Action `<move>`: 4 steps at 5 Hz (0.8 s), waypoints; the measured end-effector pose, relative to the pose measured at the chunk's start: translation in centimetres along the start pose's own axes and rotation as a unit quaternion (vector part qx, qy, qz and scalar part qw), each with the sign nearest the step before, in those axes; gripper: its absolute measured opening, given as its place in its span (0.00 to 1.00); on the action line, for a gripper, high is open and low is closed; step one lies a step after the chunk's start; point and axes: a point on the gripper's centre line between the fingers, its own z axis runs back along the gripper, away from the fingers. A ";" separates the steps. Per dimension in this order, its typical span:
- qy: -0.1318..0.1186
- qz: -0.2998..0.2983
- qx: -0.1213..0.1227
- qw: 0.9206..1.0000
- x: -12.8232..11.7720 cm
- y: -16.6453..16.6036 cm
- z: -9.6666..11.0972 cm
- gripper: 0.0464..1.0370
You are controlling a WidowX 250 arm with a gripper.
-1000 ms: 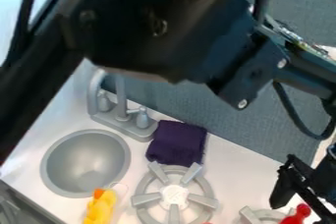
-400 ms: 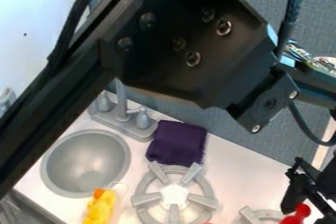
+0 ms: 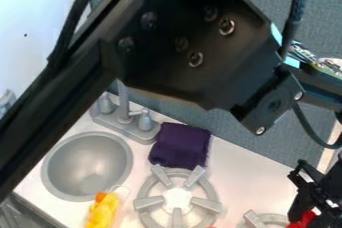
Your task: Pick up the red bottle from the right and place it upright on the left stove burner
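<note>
"Red, glossy in patches: a small object is showing low at the right. Its outline is being partly hidden by the black gripper."

"Jaws?"

"They are blending into dark parts; I'm not managing to tell whether they are standing apart, together or clamped on it."

"Nearest neighbour?"

"Small grey burner, lying just left of the red piece on the white counter. Farther left, a larger grey burner is spreading its spokes around a pale centre."

"Beyond that?"

"Dark purple cloth, folded, is lying behind the larger burner. Round grey sink is sitting to its left, the grey faucet standing behind. Yellow toy with an orange tip is resting near the sink's front rim."
</note>
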 end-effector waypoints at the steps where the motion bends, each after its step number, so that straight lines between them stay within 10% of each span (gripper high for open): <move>1: 0.003 0.026 0.009 1.000 -2.3 0.5 -0.1 0.29; 3: -0.096 0.046 -0.031 0.994 -8.4 0.5 4.8 0.29; 4: -0.069 0.086 -0.046 0.993 -9.4 2.2 3.5 0.29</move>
